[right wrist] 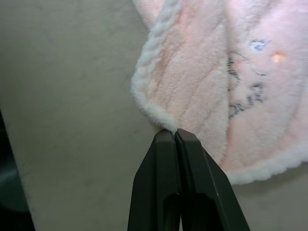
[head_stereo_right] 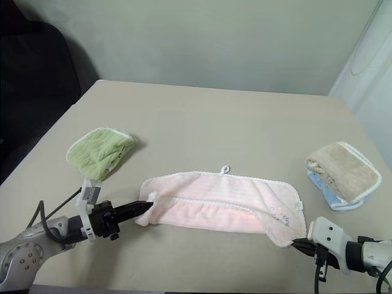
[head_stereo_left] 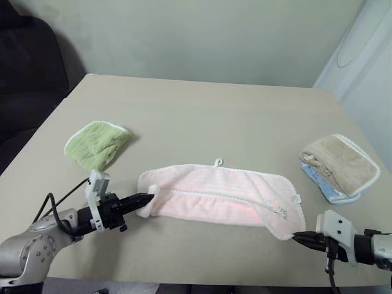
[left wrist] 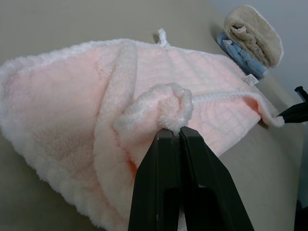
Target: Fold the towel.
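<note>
Two black tools — left tool, right tool — clamped on fluffy pink towel corners

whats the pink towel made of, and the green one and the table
Pink towel: looks like soft terry or fleece, fuzzy pile, white stitched edging. Green towel: probably ribbed or waffle-weave cloth, matte, with a pale edge. Table: smooth matte beige top, likely laminate; hard to confirm.
</note>
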`<state>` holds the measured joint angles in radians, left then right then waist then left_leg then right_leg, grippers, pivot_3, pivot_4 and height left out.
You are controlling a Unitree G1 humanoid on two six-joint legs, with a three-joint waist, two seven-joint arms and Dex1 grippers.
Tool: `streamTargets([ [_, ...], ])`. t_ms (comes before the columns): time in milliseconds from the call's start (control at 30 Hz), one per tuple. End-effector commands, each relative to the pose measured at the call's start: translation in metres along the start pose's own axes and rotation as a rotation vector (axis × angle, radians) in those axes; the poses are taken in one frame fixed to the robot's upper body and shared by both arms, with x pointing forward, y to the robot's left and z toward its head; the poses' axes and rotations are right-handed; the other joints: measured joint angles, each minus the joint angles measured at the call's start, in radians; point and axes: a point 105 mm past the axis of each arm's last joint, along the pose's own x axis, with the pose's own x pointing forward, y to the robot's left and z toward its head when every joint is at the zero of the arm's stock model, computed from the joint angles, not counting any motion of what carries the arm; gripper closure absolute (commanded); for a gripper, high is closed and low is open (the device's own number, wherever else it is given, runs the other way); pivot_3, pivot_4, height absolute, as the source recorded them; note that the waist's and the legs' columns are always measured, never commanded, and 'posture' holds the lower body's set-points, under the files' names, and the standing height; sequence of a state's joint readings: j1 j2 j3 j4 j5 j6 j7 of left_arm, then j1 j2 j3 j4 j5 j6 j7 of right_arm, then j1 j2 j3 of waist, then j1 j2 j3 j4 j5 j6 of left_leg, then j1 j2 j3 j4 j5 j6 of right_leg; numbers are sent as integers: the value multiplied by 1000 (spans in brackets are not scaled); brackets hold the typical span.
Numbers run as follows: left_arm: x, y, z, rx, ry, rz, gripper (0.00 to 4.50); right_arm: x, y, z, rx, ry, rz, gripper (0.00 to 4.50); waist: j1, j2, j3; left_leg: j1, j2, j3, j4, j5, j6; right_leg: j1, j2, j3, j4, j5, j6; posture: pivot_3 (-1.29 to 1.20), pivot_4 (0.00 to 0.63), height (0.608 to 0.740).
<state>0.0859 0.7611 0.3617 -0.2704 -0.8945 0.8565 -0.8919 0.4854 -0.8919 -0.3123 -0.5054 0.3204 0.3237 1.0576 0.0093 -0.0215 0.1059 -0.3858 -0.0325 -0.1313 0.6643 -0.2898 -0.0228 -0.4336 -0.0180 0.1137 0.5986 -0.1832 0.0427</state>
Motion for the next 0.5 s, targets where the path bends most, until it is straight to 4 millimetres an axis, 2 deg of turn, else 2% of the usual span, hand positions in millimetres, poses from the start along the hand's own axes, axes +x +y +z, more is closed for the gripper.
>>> streamTargets([
  [33, 1, -1, 7, 38, -23, -16, 4500, -11, -15, 23, 18, -88, -77, 4461, 0, 0, 0, 0, 0, 0, 0, 0, 0, 0, 0, 0, 0, 0, 0, 0, 150, 740],
  [133, 1, 0, 16, 45, -55, -17, 4500, -22, -25, 42, 97, -164, -89, 4461, -1, 0, 0, 0, 0, 1, 0, 0, 0, 0, 0, 0, 0, 0, 0, 0, 150, 740],
  [267, -5, 3, 45, 51, -167, -13, 4500, -37, -44, 56, 174, -235, -139, 4461, 1, -1, 1, 0, 0, 1, 0, 0, 0, 0, 0, 0, 0, 0, 0, 0, 150, 740],
  [433, -7, 3, 97, 94, -358, -27, 4500, -57, -98, 73, 241, -379, -354, 4461, 2, -2, 2, 0, -1, 0, 1, 3, 1, 1, 0, 0, 2, 2, -3, 0, 150, 740],
  [500, -3, 3, 123, 127, -431, -39, 4500, -63, -119, 86, 231, -438, -418, 4461, 3, -1, 2, -1, -2, 0, 1, 4, 2, 1, -1, 1, 2, 7, -11, 0, 150, 740],
])
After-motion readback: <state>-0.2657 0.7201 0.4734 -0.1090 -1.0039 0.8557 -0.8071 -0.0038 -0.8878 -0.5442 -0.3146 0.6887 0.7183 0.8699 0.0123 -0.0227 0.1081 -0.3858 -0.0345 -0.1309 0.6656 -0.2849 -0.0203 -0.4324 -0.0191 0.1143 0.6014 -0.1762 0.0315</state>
